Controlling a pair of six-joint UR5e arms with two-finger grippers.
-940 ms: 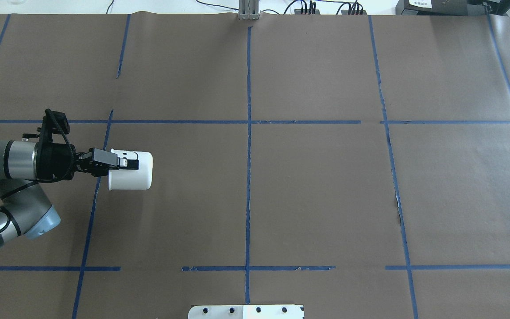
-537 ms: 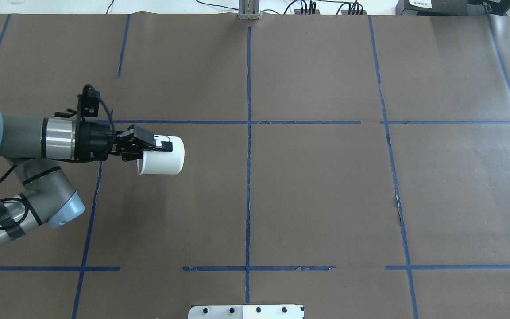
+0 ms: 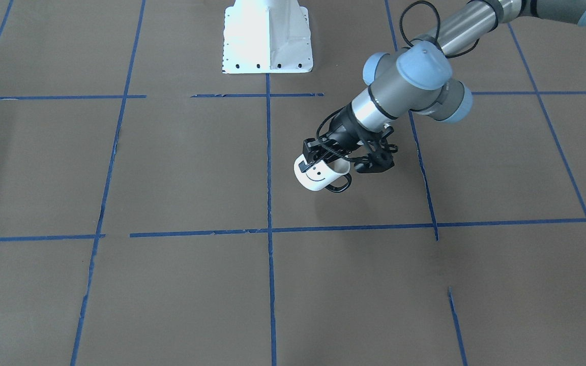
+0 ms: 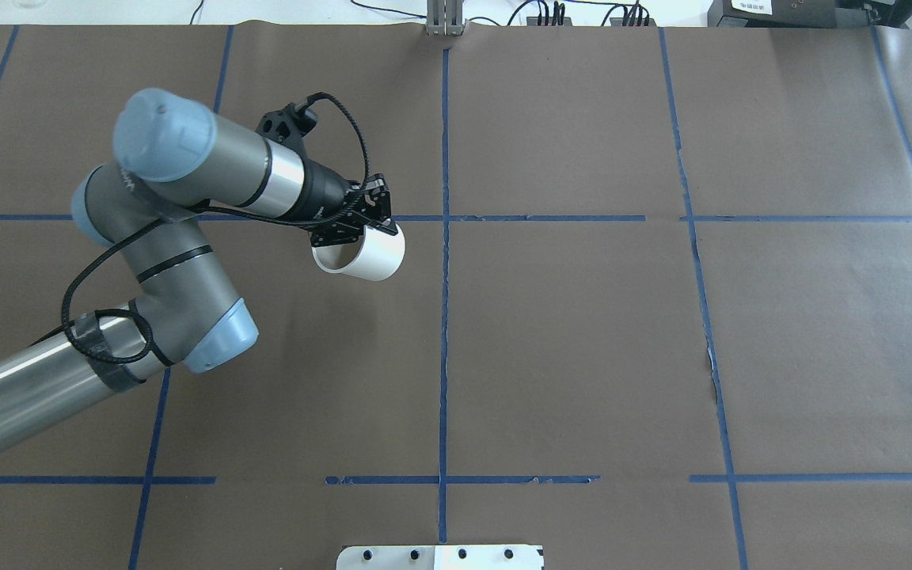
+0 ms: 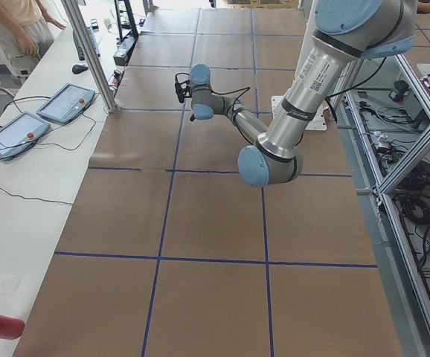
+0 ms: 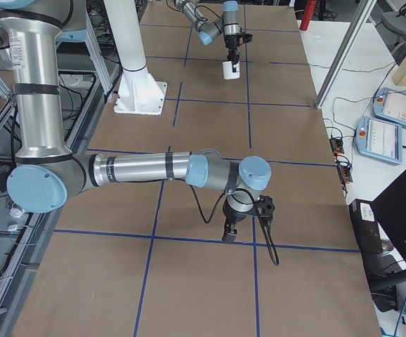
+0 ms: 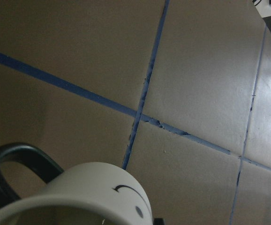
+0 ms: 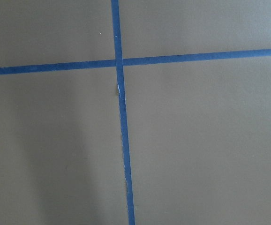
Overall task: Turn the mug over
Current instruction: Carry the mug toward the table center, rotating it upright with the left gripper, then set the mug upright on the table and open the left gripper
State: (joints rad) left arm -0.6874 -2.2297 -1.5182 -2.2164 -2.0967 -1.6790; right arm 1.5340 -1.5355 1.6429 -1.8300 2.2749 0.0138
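The white mug (image 4: 365,257) with a black smiley face (image 3: 316,175) and a black loop handle (image 3: 340,184) hangs tilted on its side above the brown table, left of the centre tape line. Its opening faces back toward the robot. My left gripper (image 4: 373,224) is shut on the mug's rim. The left wrist view shows the mug's rim (image 7: 74,192) and handle (image 7: 6,171) at its bottom edge. The mug also shows far off in the exterior right view (image 6: 229,69). My right gripper (image 6: 230,235) shows only in the exterior right view, low over the table; I cannot tell whether it is open.
Blue tape lines (image 4: 445,317) divide the brown paper table into squares. The white robot base plate (image 3: 267,40) stands at the robot's edge. Operator consoles (image 5: 66,103) lie on a side table beyond the far edge.
The left arm has carried the mug to the right and away from the robot, close to the centre line. The wrist has turned, so the mug's opening now faces more toward the robot.
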